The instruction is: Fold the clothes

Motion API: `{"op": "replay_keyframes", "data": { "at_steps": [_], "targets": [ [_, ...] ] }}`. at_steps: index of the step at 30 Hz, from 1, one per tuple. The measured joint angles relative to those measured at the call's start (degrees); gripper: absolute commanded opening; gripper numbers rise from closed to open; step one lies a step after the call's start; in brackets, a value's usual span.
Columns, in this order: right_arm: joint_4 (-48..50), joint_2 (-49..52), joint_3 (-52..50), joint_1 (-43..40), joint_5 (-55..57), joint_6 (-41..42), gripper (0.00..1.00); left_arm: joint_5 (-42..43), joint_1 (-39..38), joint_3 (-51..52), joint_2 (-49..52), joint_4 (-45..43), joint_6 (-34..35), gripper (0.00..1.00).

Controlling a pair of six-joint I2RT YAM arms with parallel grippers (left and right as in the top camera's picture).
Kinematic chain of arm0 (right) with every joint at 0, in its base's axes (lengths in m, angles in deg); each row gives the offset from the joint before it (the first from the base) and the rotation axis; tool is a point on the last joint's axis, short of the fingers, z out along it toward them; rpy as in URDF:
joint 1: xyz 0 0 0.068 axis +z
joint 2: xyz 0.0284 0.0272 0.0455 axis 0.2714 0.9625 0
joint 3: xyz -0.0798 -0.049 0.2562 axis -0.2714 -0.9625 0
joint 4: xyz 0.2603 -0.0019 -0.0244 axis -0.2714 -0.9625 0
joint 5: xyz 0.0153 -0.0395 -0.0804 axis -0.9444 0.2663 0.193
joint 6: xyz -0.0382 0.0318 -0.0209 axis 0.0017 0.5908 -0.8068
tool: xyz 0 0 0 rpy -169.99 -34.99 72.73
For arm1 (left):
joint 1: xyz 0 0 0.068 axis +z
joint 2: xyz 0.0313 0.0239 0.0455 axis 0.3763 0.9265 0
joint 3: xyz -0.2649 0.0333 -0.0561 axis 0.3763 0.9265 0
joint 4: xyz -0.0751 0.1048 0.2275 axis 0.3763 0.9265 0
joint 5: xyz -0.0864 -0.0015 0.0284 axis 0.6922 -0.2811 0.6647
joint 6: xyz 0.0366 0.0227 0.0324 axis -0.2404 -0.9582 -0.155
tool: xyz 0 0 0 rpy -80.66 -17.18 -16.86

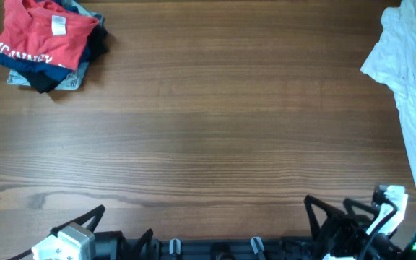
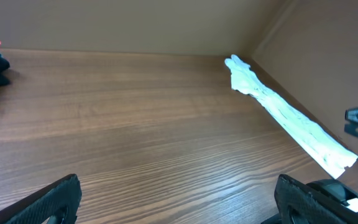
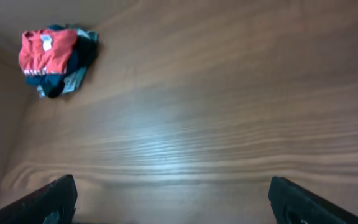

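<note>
clothes (image 1: 45,40) piled far-left corner; white garment (image 1: 410,94) lines right edge.

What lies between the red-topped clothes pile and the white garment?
Nothing; the overhead view shows only bare table between the clothes pile and the white garment.

The overhead camera looks straight down from high up, taking in most of the table (image 1: 208,123). The left wrist camera sits low by the near edge and faces across to the far right corner, sharing the white garment (image 2: 278,115) with the overhead view. The right wrist camera, equally low, faces the far left corner, sharing the pile of clothes (image 3: 53,57) with the overhead view
</note>
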Motion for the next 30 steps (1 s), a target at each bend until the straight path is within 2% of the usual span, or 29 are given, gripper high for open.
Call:
{"op": "replay_keyframes", "data": {
  "at_steps": [3,6,13,18,22,26,30],
  "targets": [
    [11.4,-1.0,-2.6,0.0,1.7,-0.7,1.0,0.0,0.0,0.0,0.0,0.1,0.0,1.0],
    [24.2,-4.0,-11.4,0.0,2.7,-2.4,1.0,0.0,0.0,0.0,0.0,0.2,0.0,1.0],
    [55.8,-16.4,-41.1,5.9,4.4,-4.9,1.0,0.0,0.0,0.3,0.0,0.2,0.0,1.0],
    [69.7,-21.2,-55.1,7.0,7.7,-5.5,1.0,0.0,0.0,0.3,0.0,0.2,0.0,1.0],
    [80.8,-21.4,-61.7,7.0,8.6,-5.5,1.0,0.0,0.0,0.3,0.0,0.2,0.2,1.0],
    [86.4,-21.5,-66.6,7.0,9.2,-5.5,1.0,0.0,0.0,0.3,0.0,0.2,0.2,1.0],
    [86.9,-21.5,-67.9,7.0,9.9,-6.8,1.0,0.0,0.0,0.3,0.0,0.2,0.2,1.0]
  ]
}}
